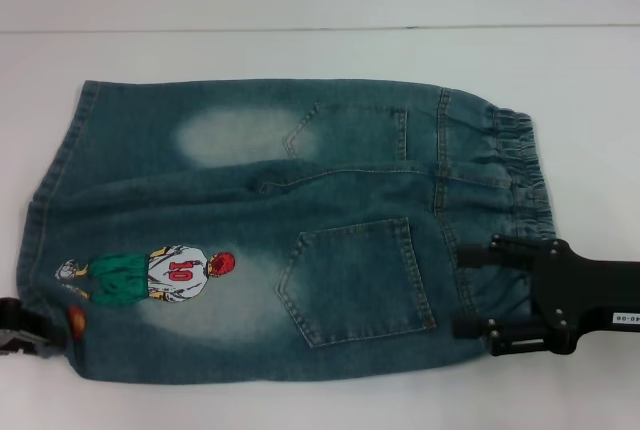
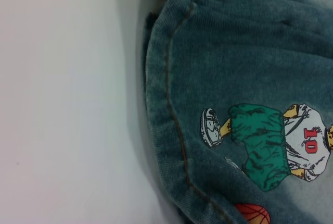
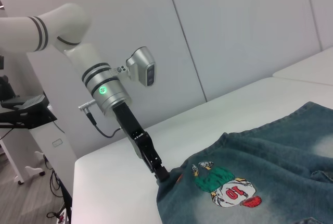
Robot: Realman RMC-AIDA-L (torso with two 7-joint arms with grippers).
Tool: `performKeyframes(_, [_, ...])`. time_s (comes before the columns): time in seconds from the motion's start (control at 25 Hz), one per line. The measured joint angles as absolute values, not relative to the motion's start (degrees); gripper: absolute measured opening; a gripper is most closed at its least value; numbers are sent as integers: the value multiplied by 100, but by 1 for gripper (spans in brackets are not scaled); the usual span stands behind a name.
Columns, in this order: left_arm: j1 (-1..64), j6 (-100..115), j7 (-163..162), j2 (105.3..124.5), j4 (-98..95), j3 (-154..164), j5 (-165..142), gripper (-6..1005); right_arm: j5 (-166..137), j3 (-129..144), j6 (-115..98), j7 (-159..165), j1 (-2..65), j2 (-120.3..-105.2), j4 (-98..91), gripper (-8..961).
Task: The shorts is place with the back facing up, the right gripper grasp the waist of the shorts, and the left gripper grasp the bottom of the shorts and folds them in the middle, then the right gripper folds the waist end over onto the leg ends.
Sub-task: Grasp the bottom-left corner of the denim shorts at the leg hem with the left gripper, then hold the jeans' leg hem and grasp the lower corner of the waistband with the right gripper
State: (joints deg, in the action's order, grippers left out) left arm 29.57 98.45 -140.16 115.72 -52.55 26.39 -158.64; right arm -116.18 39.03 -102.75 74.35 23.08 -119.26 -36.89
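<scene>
We see the shorts (image 1: 290, 235) spread flat, back side up, on a plain white tabletop (image 1: 320, 50), both patch pockets showing and pale faded patches across the denim. The ruffled elastic waist (image 1: 520, 165) lies toward the right gripper (image 1: 470, 290), whose two black fingers (image 1: 480, 250) stand spread apart just over the waist end of the cloth, one finger by the elastic band and the other near the lower edge; we cannot tell whether they touch the denim. Its black arm carries a small white sticker (image 1: 627, 318).

The left gripper (image 1: 20, 328) sits at the opposite end, at the corner of the bottom of the shorts (image 1: 45, 205), close to the cartoon figure (image 1: 150, 275) with its red cap and green trousers. From the right wrist view its black tip (image 3: 160, 174) meets the hem corner, but we cannot tell whether its jaws are spread or pinching the cloth. Above the tip rise the silver cuff (image 3: 106, 86) with a green light, a thin cable and a white arm.

In the left wrist view the stitched hem (image 2: 171, 104) lies slightly lifted off the white surface, with an orange ball print (image 2: 252, 214) beside the figure.

Behind the tabletop stand pale grey wall panels (image 3: 234, 31), and beyond the left gripper's side a white stand on castors (image 3: 31, 151) rests on the floor.
</scene>
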Motion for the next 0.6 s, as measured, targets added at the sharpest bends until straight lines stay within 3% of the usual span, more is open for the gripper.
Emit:
performKeyframes(0.48, [3009, 9843, -13960, 11578, -5255, 2646, -15854, 62, -11619, 3590, -10314, 7865, 2347, -11867, -3784, 948])
performKeyframes(0.6, [3043, 9848, -13949, 11576, -5261, 2646, -15851, 62, -11628, 3405, -10221, 8687, 2416, -11760, -4033, 948])
